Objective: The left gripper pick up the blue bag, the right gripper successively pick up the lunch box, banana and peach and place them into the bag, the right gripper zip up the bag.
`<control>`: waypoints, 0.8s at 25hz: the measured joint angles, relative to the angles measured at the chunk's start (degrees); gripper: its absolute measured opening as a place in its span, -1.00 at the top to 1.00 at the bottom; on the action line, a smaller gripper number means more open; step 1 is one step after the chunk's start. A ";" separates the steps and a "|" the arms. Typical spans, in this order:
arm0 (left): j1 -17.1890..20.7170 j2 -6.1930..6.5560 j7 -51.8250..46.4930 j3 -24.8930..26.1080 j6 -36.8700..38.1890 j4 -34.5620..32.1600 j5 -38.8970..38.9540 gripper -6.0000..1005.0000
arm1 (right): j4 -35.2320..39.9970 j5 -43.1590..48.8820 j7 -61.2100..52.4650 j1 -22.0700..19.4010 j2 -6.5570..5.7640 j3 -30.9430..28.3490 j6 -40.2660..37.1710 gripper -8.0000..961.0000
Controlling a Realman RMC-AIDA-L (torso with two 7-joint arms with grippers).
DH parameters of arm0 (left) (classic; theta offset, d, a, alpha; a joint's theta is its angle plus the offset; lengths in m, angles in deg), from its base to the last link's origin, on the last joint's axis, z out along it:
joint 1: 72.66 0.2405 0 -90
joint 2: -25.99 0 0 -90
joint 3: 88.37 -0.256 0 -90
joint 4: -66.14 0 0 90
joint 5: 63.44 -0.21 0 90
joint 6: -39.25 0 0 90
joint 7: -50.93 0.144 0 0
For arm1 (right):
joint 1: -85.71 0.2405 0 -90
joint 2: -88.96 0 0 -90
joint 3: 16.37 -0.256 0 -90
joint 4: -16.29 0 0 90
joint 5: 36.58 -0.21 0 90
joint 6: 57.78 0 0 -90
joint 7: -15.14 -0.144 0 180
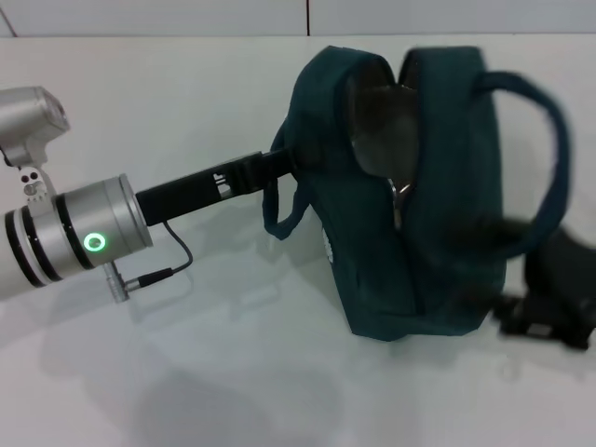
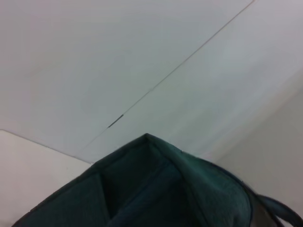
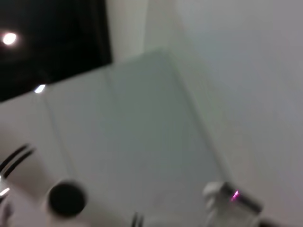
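The blue bag (image 1: 428, 214) stands upright on the white table, its top gaping so the silver lining shows. One loop handle hangs on its left side and the other arches out to the right. My left gripper (image 1: 282, 164) reaches in from the left and is shut on the bag's left rim. In the left wrist view the bag's fabric (image 2: 156, 189) shows at the bottom, below pale surfaces. My right gripper (image 1: 484, 233) is a dark blur against the bag's right front, well above the table. The lunch box, banana and peach are out of view.
White table (image 1: 186, 372) stretches in front of and to the left of the bag. A wall rises behind its far edge. The right wrist view shows only blurred pale surfaces and a dark patch with lights.
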 joint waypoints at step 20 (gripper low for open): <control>0.25 0.07 0.05 0.07 0.31 0.13 1.23 0.91 | 1.39 3.30 -3.15 1.09 -1.78 -6.77 -13.26 -0.38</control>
